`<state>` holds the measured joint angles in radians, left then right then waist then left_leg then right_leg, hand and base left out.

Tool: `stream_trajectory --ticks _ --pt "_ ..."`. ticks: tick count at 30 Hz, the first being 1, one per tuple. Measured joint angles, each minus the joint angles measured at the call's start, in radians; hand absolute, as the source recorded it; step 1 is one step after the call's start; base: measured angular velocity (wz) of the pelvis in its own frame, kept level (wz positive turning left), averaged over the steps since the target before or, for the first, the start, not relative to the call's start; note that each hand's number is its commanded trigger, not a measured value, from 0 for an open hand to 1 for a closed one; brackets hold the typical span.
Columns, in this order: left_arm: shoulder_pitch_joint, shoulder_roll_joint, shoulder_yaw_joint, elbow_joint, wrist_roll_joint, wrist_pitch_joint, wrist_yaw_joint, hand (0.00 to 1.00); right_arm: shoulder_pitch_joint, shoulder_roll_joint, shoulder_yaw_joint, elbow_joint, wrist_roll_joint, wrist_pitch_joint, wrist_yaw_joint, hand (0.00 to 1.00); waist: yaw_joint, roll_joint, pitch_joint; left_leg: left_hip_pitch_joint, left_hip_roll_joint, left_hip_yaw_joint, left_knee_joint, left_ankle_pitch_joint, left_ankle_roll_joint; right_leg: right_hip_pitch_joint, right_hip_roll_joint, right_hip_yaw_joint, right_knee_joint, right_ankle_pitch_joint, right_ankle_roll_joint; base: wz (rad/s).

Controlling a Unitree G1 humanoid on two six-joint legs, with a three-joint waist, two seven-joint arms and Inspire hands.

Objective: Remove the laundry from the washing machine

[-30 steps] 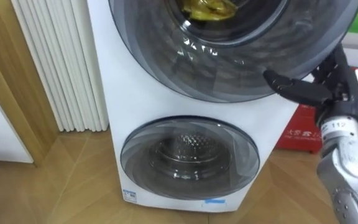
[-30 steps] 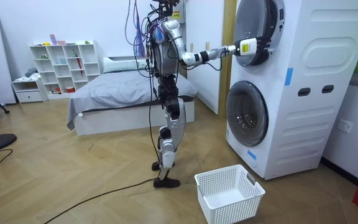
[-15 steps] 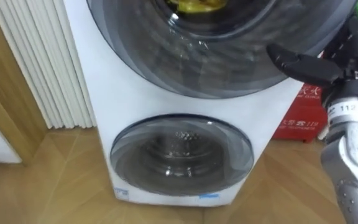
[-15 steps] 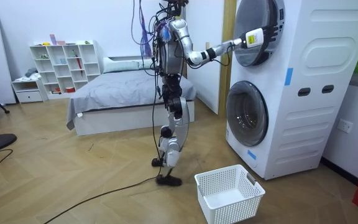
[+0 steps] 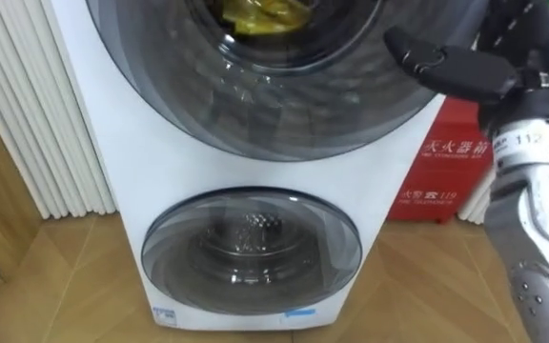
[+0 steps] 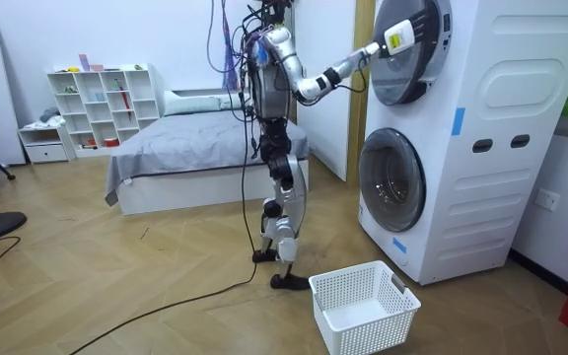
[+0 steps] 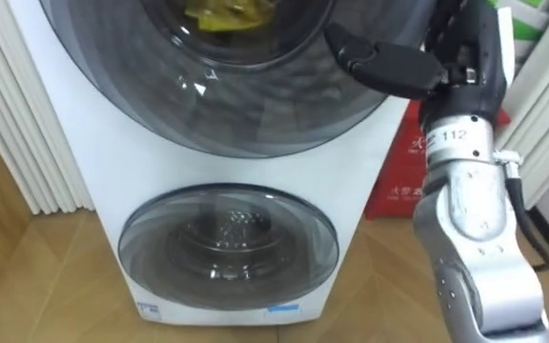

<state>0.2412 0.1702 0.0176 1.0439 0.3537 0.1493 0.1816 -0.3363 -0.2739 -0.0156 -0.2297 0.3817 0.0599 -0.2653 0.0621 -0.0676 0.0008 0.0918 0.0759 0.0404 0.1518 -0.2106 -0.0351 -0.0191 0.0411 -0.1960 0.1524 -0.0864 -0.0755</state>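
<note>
The yellow clothes [image 5: 255, 11] lie inside the upper drum of the washing machine [image 5: 103, 143], and we see them through the round upper door [image 5: 255, 105]. Our right hand [image 5: 513, 57] is at that door's right rim, to the right of the clothes and apart from them, with the glass between. The hand is open and does not grip the door. Below is the lower door [image 5: 251, 248]. In the room view we stand before the machine with the right arm raised, and a white basket [image 6: 363, 306] sits on the floor near our feet.
</note>
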Motion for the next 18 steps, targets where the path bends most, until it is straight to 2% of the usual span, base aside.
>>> stream_trajectory --ticks 2,6,7,9,10,14,18 --pt "0.003 0.000 -0.011 0.000 -0.004 0.000 0.000 0.00 0.068 0.000 0.001 -0.048 0.001 -0.027 0.026 0.00 -0.002 0.006 -0.0068 0.002 0.001 0.000 0.000 -0.001 -0.002 0.002 0.001 0.000 0.002 -0.005 0.003 0.05" --pt "0.004 0.002 -0.030 0.000 -0.011 -0.009 0.001 0.00 0.233 0.008 0.029 -0.079 0.017 -0.103 0.093 0.00 -0.004 0.017 -0.0076 0.009 0.001 0.001 0.001 -0.001 -0.002 0.008 0.002 0.002 0.004 -0.002 -0.003 -0.01" --pt "0.003 0.000 -0.031 0.000 -0.011 -0.014 0.002 0.00 0.274 0.022 0.036 -0.082 0.029 -0.101 0.113 0.00 -0.005 0.015 -0.0096 0.009 0.000 0.004 0.001 -0.001 -0.002 0.006 0.002 0.004 0.007 -0.002 -0.003 -0.03" --pt "-0.002 -0.001 -0.034 0.001 -0.013 -0.025 0.003 0.00 0.318 0.040 0.053 -0.082 0.055 -0.091 0.141 0.00 -0.006 0.020 -0.0062 0.008 0.000 0.011 -0.001 -0.002 -0.003 -0.003 0.000 0.006 0.018 -0.004 -0.004 -0.07" --pt "-0.004 -0.001 -0.035 0.000 -0.020 -0.027 0.005 0.00 0.348 0.045 0.065 -0.082 0.074 -0.092 0.161 0.00 -0.009 0.024 -0.0075 0.008 0.000 0.012 -0.001 -0.002 -0.003 -0.003 0.000 0.006 0.017 -0.004 -0.004 -0.04" --pt "-0.006 -0.001 -0.043 0.007 -0.038 -0.033 0.010 0.00 0.428 0.045 0.092 -0.075 0.084 -0.091 0.224 0.00 -0.013 0.037 -0.0081 0.008 0.000 0.013 -0.001 -0.004 -0.003 -0.001 0.000 0.005 0.018 -0.004 -0.005 0.02" --pt "-0.010 -0.002 -0.058 0.013 -0.048 -0.047 0.026 0.00 0.482 0.045 0.132 -0.056 0.085 -0.077 0.285 0.00 -0.027 0.048 -0.0051 0.007 -0.002 0.013 -0.001 -0.004 -0.003 0.000 -0.002 0.005 0.019 -0.008 -0.002 0.05"
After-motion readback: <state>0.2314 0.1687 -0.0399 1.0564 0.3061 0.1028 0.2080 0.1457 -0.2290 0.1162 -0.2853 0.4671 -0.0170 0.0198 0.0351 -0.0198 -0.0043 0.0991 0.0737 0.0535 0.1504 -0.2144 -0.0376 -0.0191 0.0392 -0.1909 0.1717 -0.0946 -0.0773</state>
